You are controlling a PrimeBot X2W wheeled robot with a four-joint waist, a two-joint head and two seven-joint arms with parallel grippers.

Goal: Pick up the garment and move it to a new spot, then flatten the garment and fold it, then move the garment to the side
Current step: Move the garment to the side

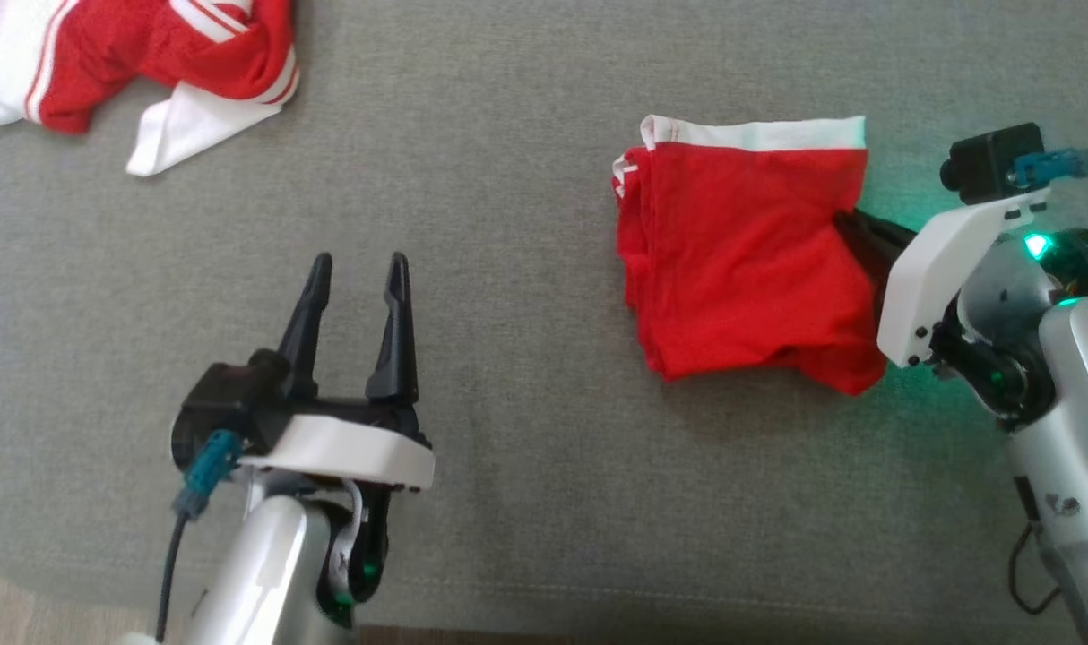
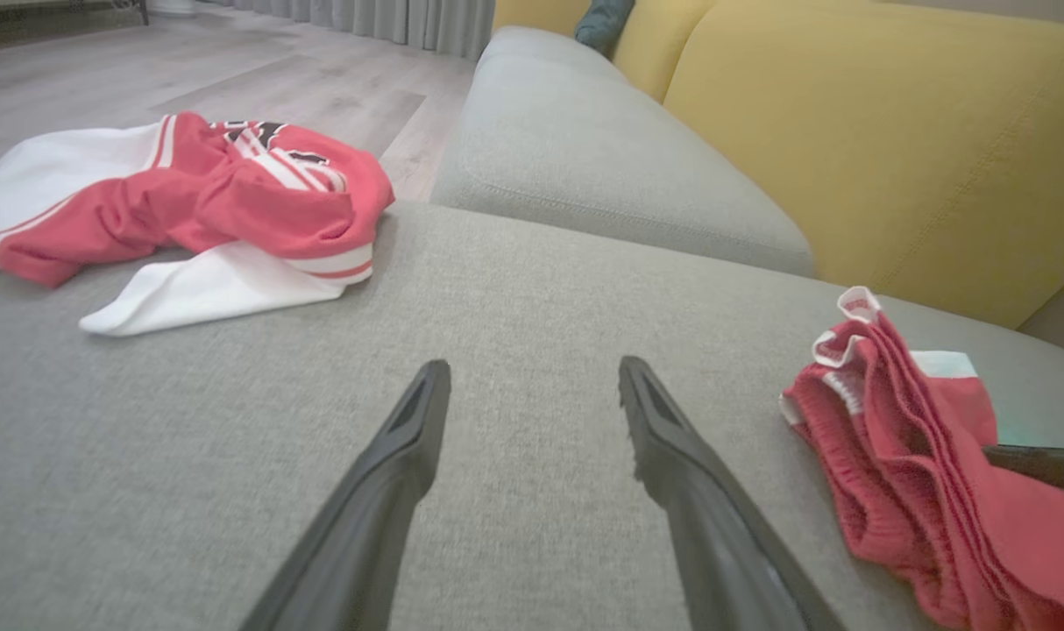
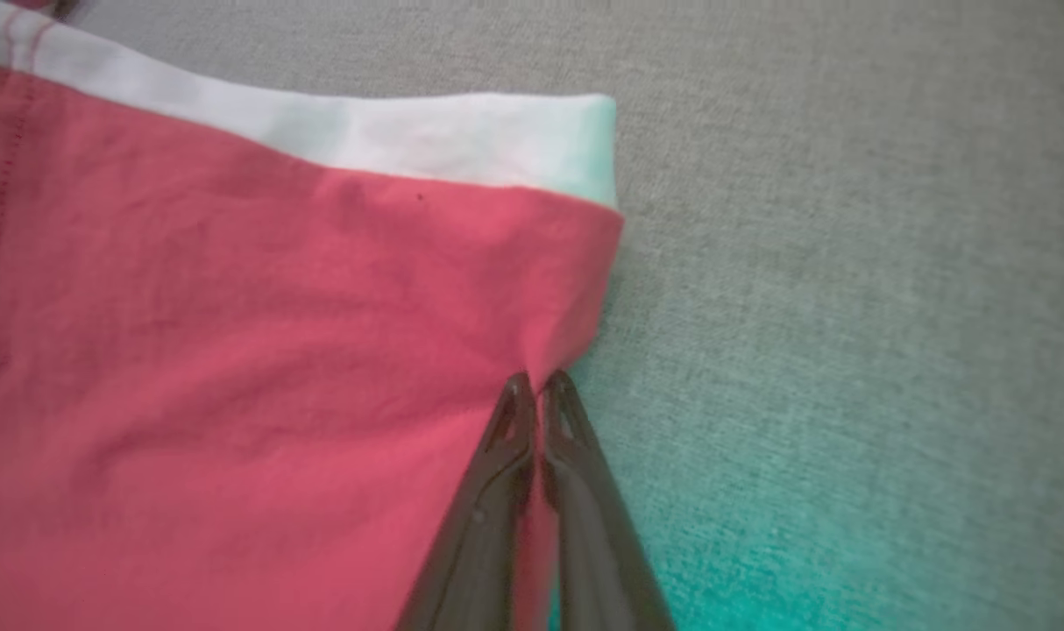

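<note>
You are looking down at a grey woven-fabric sofa seat cushion (image 1: 508, 358). The task's thing, a folded red cloth garment with a white band (image 1: 741, 260) along its far side, lies flat on the right half of the cushion, about midway between the near edge and the far edge. Its stacked, stitched layers face the cushion's left side.

The robot's right gripper (image 3: 539, 379) reaches in from the cushion's right edge. Its jaws are clenched on the garment's right-hand border, pinching a small fold of red cloth between the 2 dark fingertips, just nearer than the white band. A green light (image 1: 1035, 245) on that wrist casts a green glow onto the grey fabric beside it.

The robot's left gripper (image 1: 360, 260) sits over the left half of the cushion, near the near edge. Its jaws are released and spread wide, with nothing between them, pointing toward the far edge. It is well apart from the folded garment.

At the cushion's far left corner lies a crumpled red and white jersey with striped trim (image 1: 150, 63), bunched up and well apart from both grippers.

From the left wrist you also see yellow upholstered back cushions (image 2: 891, 131) rising beyond the seat, and a pale wooden floor (image 2: 234, 70) past the crumpled jersey.
</note>
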